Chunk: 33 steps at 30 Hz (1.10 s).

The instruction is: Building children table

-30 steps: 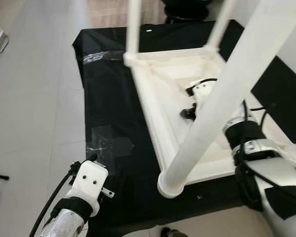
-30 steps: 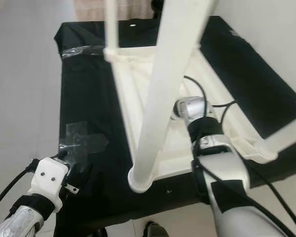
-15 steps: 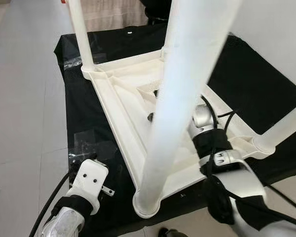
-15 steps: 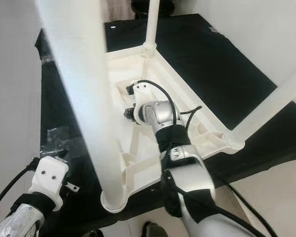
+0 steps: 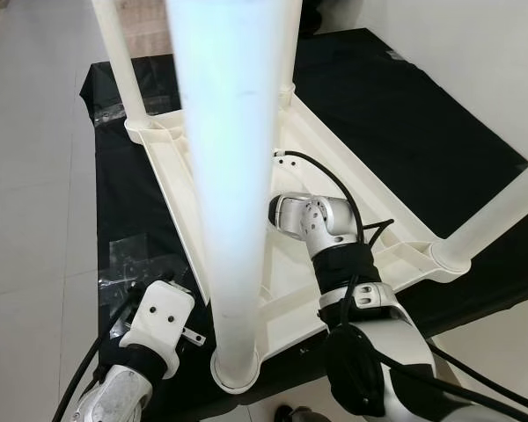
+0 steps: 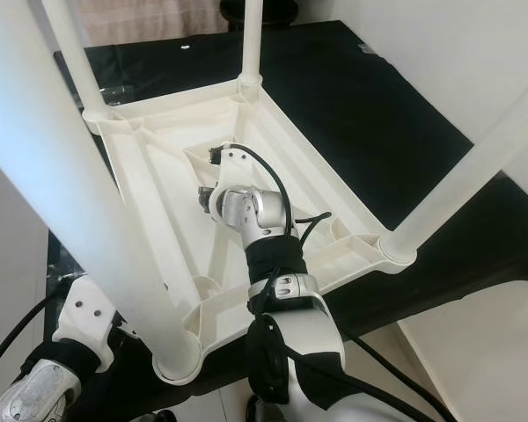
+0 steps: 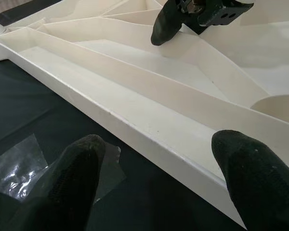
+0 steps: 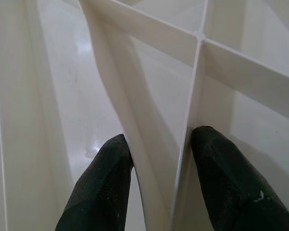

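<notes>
A white plastic children's table (image 5: 172,189) lies upside down on a black cloth, its legs pointing up. One leg (image 5: 229,176) rises close in front of me; another (image 5: 502,215) stands at the right corner. My right gripper (image 8: 161,137) is inside the underside, partly open astride two raised ribs that meet, with one black finger on each outer side. The right arm (image 6: 264,220) reaches in from the near edge. My left gripper (image 7: 159,139) is open at the table's near left rim (image 7: 149,130), one finger over the cloth, the other over the rim.
The black cloth (image 5: 405,105) covers a low platform with pale tiled floor (image 5: 26,176) to the left. A patch of clear tape (image 5: 123,264) lies on the cloth beside my left gripper. A white wall (image 5: 475,53) stands to the right. Cables trail from both arms.
The whole picture has shifted, so the near leg now stands further left in view. My right arm still reaches into the underside. My left gripper is now at the near left rim.
</notes>
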Motion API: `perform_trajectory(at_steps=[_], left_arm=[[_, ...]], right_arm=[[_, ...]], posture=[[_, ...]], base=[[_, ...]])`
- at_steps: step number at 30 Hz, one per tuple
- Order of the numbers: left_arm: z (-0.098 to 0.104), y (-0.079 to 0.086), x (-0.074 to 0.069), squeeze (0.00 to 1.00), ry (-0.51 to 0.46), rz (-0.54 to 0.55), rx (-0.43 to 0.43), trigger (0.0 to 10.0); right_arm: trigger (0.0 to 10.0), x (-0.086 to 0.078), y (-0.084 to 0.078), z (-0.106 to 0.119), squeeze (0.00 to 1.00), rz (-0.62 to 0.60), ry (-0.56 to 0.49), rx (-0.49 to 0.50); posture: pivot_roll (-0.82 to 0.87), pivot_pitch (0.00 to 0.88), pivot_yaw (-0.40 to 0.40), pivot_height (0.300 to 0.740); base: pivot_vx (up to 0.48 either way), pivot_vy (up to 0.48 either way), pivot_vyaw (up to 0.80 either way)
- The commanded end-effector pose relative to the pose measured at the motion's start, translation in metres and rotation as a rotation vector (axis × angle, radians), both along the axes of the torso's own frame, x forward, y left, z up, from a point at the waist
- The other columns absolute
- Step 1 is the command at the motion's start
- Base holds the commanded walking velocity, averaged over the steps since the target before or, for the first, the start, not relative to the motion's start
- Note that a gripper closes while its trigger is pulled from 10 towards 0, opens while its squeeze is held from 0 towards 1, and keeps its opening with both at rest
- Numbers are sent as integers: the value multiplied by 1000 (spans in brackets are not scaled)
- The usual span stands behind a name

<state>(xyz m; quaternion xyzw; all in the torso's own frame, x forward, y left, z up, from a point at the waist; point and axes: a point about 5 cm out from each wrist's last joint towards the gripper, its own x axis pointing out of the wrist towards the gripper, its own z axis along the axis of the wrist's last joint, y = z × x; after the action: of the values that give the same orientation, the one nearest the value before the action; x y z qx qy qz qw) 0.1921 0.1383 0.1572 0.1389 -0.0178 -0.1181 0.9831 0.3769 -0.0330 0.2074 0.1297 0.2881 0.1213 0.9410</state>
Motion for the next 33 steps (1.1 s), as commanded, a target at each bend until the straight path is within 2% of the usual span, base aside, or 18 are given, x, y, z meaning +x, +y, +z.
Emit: perform_trajectory(at_steps=[1,4,5,10,26,33], left_arm=[[-5,0,-1,0,20,-2,8,10000],[-5,-1,0,0,17,-2,11,10000],[-5,-1,0,0,17,-2,11,10000],[-4,-1,0,0,16,-3,11,10000],[-5,-2,0,0,12,-6,13,10000],[-5,-3,0,0,11,-6,14,10000]], right_arm=[[10000,-12,30,-2,0,61,44,81],[10000,-17,44,1,0,79,79,154],[10000,-17,44,1,0,79,79,154],[10000,-25,61,12,0,120,122,299],[10000,-37,86,27,0,186,194,427],[10000,-39,88,26,0,188,215,458]], posture=[[5,186,-81,740],[4,186,-80,740],[4,186,-80,740],[3,186,-79,740],[7,177,-83,740],[9,175,-84,740]], base=[[0,0,0],[0,0,0],[0,0,0],[0,0,0],[0,0,0],[0,0,0]])
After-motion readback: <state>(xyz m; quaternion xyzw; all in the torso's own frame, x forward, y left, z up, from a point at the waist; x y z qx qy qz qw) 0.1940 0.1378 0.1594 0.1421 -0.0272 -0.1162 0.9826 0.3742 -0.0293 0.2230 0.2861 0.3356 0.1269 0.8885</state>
